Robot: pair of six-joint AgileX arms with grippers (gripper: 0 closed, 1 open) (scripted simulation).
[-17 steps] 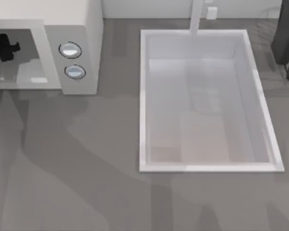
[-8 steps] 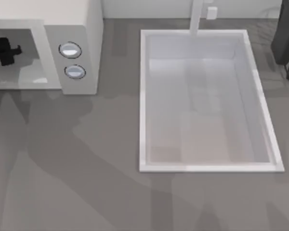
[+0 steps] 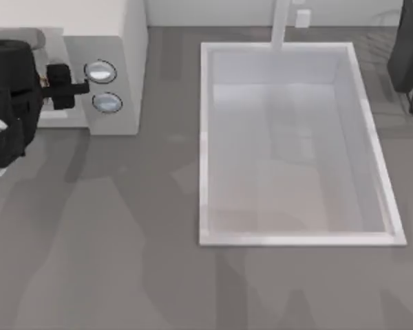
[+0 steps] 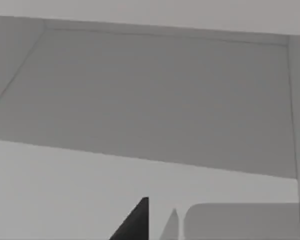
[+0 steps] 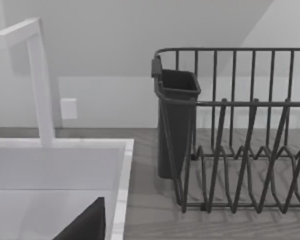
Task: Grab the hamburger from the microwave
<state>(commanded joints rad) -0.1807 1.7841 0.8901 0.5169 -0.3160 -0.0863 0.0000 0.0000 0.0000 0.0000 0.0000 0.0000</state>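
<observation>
Left fingers [image 3: 79, 87] reach at the microwave [image 3: 127, 62] front.

Microwave [image 3: 117, 41] at table's [image 3: 124, 261] back left; sink [image 3: 206, 172] to its right; rack [image 3: 409, 62] at back right corner.

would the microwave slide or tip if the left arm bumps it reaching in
Probably neither: the microwave is big, boxy and sits flat on the counter, so it looks heavy and stable. Its white walls look rigid, so a nudge from the left gripper at its opening likely wouldn't flex them.
</observation>
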